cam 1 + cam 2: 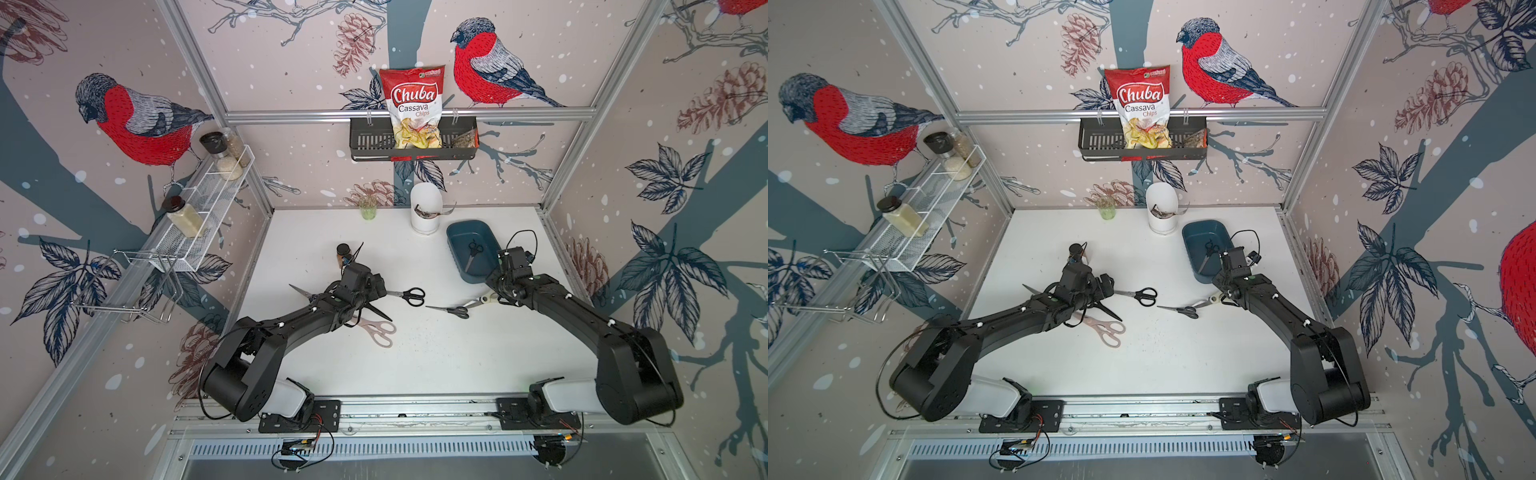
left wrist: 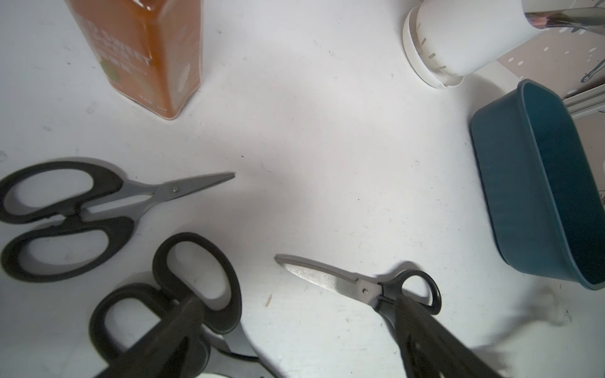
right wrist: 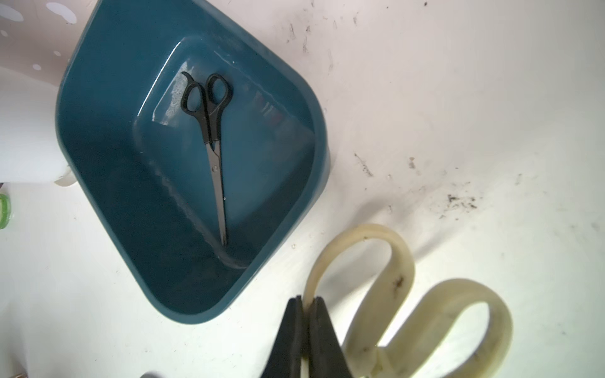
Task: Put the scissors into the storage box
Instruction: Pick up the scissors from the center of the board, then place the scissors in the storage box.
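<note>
The teal storage box (image 1: 457,230) (image 3: 98,183) stands at the back right, with one small black-handled pair of scissors (image 3: 212,140) (image 1: 1208,253) lying inside. My right gripper (image 3: 306,302) is shut on a handle loop of the cream-handled scissors (image 3: 396,261) (image 1: 484,299), just beside the box's near end. My left gripper (image 2: 294,314) is open low over the table, between two black-handled pairs (image 2: 196,278) (image 2: 330,278). Another black pair (image 2: 65,222) lies close by. Both top views show more scissors on the table: black ones (image 1: 409,295), small black ones (image 1: 451,310) and pink-handled shears (image 1: 376,330).
An orange spice bottle (image 2: 147,49) (image 1: 344,253) stands just behind the left gripper. At the back are a white utensil holder (image 1: 424,208) and a green glass (image 1: 368,208). A black basket (image 1: 365,143) with a chips bag hangs on the rear wall. A white wire shelf (image 1: 208,199) runs along the left wall.
</note>
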`<action>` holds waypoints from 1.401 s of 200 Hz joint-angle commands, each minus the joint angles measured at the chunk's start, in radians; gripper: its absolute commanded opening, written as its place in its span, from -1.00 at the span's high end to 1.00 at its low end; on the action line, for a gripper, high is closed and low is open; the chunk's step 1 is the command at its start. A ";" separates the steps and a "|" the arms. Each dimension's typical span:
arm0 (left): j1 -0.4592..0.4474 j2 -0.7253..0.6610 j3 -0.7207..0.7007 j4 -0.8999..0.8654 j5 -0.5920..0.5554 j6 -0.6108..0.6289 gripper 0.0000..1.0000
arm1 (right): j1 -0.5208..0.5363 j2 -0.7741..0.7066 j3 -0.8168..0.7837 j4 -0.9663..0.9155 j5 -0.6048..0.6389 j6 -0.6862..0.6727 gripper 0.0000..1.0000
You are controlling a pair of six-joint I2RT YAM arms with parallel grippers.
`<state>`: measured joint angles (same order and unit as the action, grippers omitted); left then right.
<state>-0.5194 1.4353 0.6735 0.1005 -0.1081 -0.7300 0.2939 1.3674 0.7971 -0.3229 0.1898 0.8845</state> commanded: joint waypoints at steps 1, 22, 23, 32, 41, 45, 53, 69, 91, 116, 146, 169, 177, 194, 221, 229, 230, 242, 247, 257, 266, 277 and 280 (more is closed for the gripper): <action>-0.003 -0.009 0.003 -0.007 -0.004 0.000 -0.91 | -0.006 -0.006 -0.010 -0.025 0.046 -0.033 1.00; -0.003 -0.012 0.003 -0.007 -0.003 -0.001 -0.91 | 0.022 -0.009 -0.025 -0.023 0.063 -0.044 1.00; -0.003 -0.013 0.003 -0.007 -0.003 -0.001 -0.91 | 0.025 -0.009 -0.026 -0.024 0.064 -0.044 1.00; -0.002 -0.013 0.002 -0.007 -0.004 -0.003 -0.90 | 0.042 -0.005 -0.029 -0.033 0.086 -0.045 1.00; -0.002 -0.015 0.002 -0.007 -0.005 -0.003 -0.91 | 0.051 -0.001 -0.031 -0.038 0.095 -0.045 1.00; -0.002 -0.015 0.002 -0.007 -0.005 -0.005 -0.91 | 0.051 -0.001 -0.035 -0.037 0.096 -0.045 1.00; -0.003 -0.015 0.004 -0.007 -0.006 -0.007 -0.91 | 0.051 -0.002 -0.040 -0.033 0.096 -0.047 1.00; -0.003 -0.016 0.006 -0.007 -0.001 -0.007 -0.91 | 0.051 -0.001 -0.041 -0.033 0.103 -0.050 1.00; -0.002 -0.019 0.008 -0.011 -0.001 -0.007 -0.91 | 0.044 -0.004 -0.027 -0.037 0.109 -0.063 1.00; -0.003 -0.019 0.008 -0.013 -0.003 -0.005 -0.91 | 0.037 -0.010 0.006 -0.047 0.117 -0.108 1.00; -0.003 -0.016 0.004 -0.008 0.000 -0.007 -0.91 | 0.009 0.002 0.102 -0.048 0.086 -0.276 1.00; -0.003 -0.006 0.007 -0.004 0.004 -0.006 -0.91 | -0.013 0.054 0.218 -0.029 0.063 -0.434 1.00; -0.004 0.000 0.012 -0.003 0.005 -0.004 -0.91 | -0.025 0.086 0.270 -0.037 0.058 -0.463 1.00; -0.004 0.010 0.022 -0.004 0.017 -0.004 -0.91 | -0.056 0.166 0.375 -0.041 0.004 -0.523 1.00; -0.003 0.010 0.025 -0.004 0.026 -0.013 -0.91 | -0.076 0.302 0.528 -0.039 -0.019 -0.603 1.00; -0.003 0.004 0.020 -0.005 0.024 -0.016 -0.90 | -0.077 0.337 0.565 -0.035 -0.028 -0.636 1.00; -0.003 0.003 0.019 -0.005 0.024 -0.016 -0.90 | -0.077 0.341 0.569 -0.033 -0.029 -0.639 1.00; -0.004 -0.006 0.010 -0.005 0.019 -0.018 -0.91 | -0.076 0.386 0.613 -0.022 -0.038 -0.686 1.00; -0.002 -0.010 0.006 -0.006 0.016 -0.017 -0.91 | -0.076 0.404 0.632 -0.022 -0.044 -0.706 1.00; -0.003 -0.016 0.002 -0.016 0.008 -0.016 -0.91 | -0.075 0.436 0.668 -0.027 -0.044 -0.737 1.00; -0.003 -0.019 0.000 -0.025 0.001 -0.014 -0.91 | -0.076 0.459 0.688 -0.026 -0.037 -0.763 1.00; -0.003 -0.022 -0.007 -0.030 -0.005 -0.013 -0.90 | -0.071 0.476 0.697 -0.005 -0.039 -0.792 1.00; -0.003 -0.024 -0.010 -0.030 -0.005 -0.013 -0.91 | -0.068 0.480 0.696 0.004 -0.038 -0.800 1.00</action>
<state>-0.5198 1.4220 0.6769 0.0940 -0.0914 -0.7444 0.2199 1.8160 1.4658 -0.3672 0.1577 0.2020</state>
